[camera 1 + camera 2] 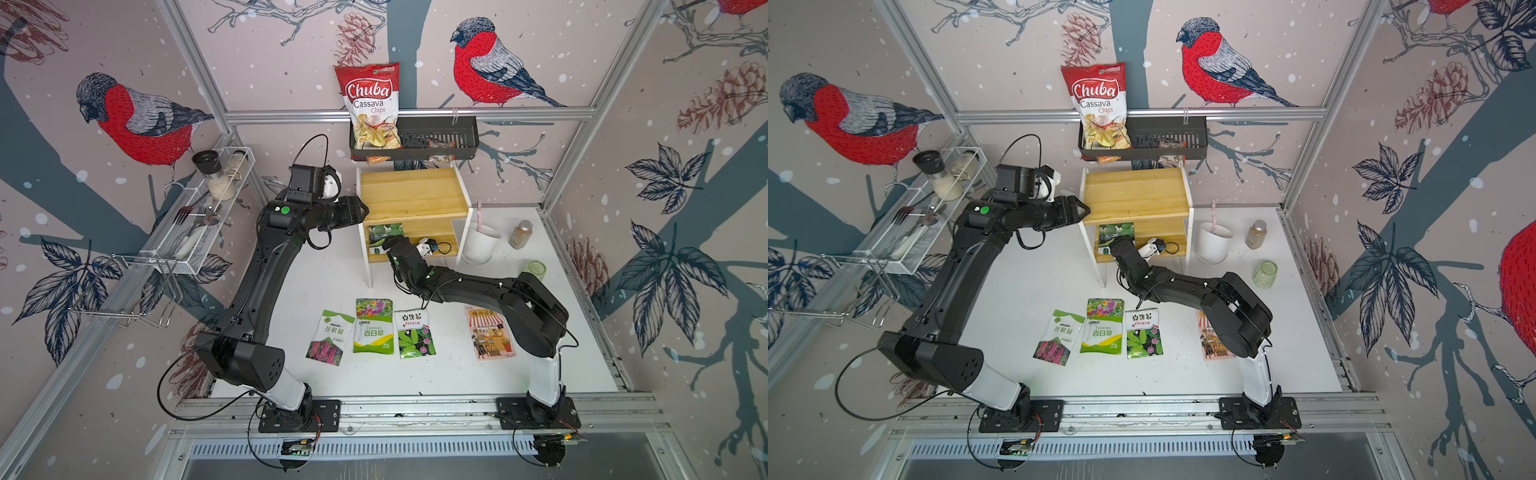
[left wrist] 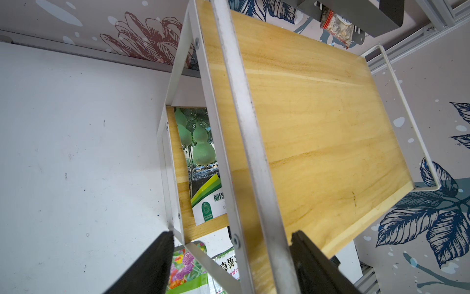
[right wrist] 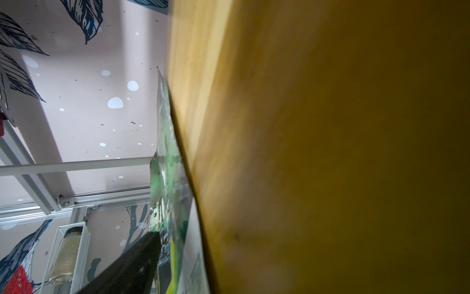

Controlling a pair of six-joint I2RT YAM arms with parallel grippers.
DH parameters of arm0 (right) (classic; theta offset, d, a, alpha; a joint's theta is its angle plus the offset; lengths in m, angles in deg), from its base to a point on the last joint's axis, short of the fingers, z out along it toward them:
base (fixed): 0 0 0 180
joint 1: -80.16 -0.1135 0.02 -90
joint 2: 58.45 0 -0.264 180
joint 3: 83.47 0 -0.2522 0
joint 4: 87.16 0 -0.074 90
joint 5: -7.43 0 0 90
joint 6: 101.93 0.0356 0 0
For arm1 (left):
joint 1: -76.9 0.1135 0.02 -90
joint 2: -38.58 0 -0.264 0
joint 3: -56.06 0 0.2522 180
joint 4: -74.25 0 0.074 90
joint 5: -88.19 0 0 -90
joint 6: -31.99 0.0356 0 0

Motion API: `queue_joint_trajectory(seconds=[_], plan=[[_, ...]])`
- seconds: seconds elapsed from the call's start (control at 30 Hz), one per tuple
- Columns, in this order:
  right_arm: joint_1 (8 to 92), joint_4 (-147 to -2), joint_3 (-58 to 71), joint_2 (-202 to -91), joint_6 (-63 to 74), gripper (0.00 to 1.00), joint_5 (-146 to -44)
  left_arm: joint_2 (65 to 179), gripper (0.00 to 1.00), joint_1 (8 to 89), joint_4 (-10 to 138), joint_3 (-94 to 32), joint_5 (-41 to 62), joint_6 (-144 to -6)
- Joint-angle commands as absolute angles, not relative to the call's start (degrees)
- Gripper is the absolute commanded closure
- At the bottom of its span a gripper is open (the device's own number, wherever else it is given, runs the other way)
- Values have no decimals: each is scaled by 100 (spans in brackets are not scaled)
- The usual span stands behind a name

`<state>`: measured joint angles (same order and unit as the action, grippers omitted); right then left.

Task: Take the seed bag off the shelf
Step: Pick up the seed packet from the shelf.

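**Seed bag on the lower board, right fingers over it**

The shelf [image 1: 413,195] stands at the back of the counter [image 1: 316,282], below a black wall basket [image 1: 449,139] that holds a red chips bag [image 1: 370,99]. The seed bag [image 1: 384,232], printed with green gourds, lies flat on the shelf's lower board. It is at the end on the robot's left, partly under the upper board.

The right arm reaches low across the counter into the lower tier, and the right fingers [image 1: 390,244] sit over the front part of the bag. In the right wrist view one dark finger [image 3: 137,259] lies just beside the seed bag [image 3: 167,178], which rests against the wooden board. The second finger is hidden. These fingers stand wide apart, and no grip on the bag shows.

The left arm is raised at the shelf's left side, with the left fingers [image 1: 358,210] at the corner of the upper board. In the left wrist view the left fingers [image 2: 152,262] stand well apart with the white side rail [image 2: 244,127] running between them, clamped on nothing. I cannot tell whether either finger touches the rail.

In front of the shelf three more seed packets [image 1: 374,326] lie in a row on the counter, with a picture card [image 1: 490,332] beside them. A white cup [image 1: 480,243], a spice jar [image 1: 520,235] and a glass jar [image 1: 535,270] stand to the shelf's right.
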<state>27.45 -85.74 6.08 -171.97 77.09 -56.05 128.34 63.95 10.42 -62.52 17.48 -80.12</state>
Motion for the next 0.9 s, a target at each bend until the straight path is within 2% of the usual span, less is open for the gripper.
queue_joint_trajectory(seconds=[0.0,0.4,0.87], plan=[[2725,-7939,749,-17178,8055,5,-5548,12789,25,6391,1136,-6241,1726,-7987],[2720,-7373,1075,-16792,8282,14,-5706,12753,24,6400,1153,-6133,1717,-7970],[2589,-7183,1513,-16191,8300,16,-5811,12641,24,6398,1187,-5983,1679,-7971]])
